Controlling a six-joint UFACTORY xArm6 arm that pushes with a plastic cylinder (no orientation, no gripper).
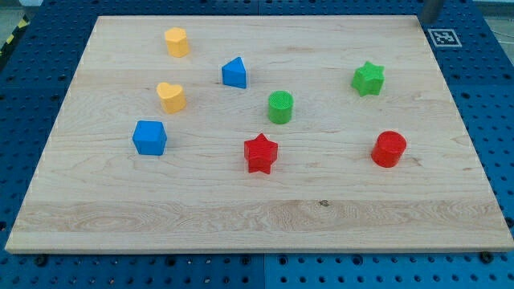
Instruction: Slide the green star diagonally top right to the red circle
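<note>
eight blocks sit on the wooden board (pixel 257 217): two yellow, two blue, two green and two red (one star and one cylinder in each of green and red). the green star (pixel 368 78) lies toward the board's top right corner, well in from both edges, flat on its base, five stubby points showing, ribbed sides, bright green. the red circle (pixel 389 148) stands below it and a little nearer the right edge, apart from it with bare wood between. the green cylinder (pixel 279 107) is near the board's middle, the red star (pixel 260 152) just below it. the blue triangle (pixel 234 72) sits toward the top edge; the blue cube (pixel 149 137) is near the left edge. the yellow hexagon (pixel 177 42) is near the top left corner, the yellow heart (pixel 170 96) below it. my tip does not show, so its place among the blocks cannot be told. a grey object (pixel 431 10) and a marker tag (pixel 443 36) sit off the top right corner.
</note>
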